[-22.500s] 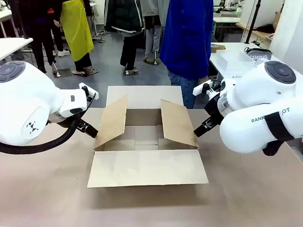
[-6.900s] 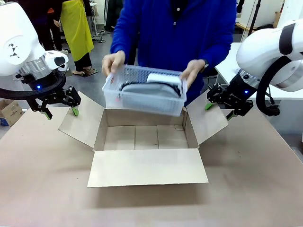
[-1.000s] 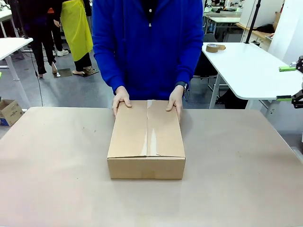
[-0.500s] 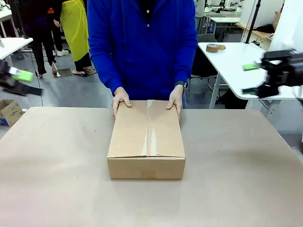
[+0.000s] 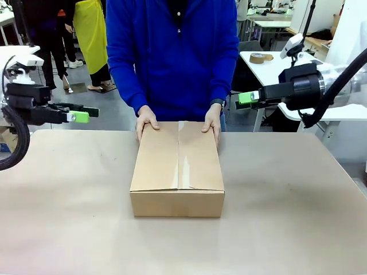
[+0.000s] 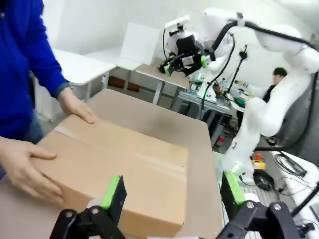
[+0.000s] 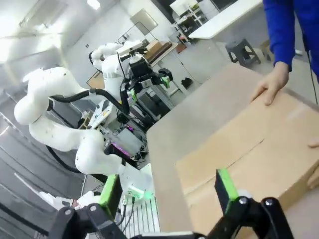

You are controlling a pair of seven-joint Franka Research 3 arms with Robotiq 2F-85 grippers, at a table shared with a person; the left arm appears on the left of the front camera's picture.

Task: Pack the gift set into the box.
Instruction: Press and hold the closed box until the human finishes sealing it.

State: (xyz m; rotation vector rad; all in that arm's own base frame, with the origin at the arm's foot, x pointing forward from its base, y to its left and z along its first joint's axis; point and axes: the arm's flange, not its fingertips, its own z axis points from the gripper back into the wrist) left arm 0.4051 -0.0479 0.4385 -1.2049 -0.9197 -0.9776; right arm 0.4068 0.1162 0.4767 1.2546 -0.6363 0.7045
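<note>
Holding closed box (image 5: 177, 166), person's hands (image 5: 147, 120), tape roll (image 5: 260, 58) beyond

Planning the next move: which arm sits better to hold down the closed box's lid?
Right, probably: the right gripper hangs open nearer the box, by its far corner; the left gripper is farther off.

Even bright indoor light, soft shadows, wrist views wide-angle warped, slightly blurred
</note>
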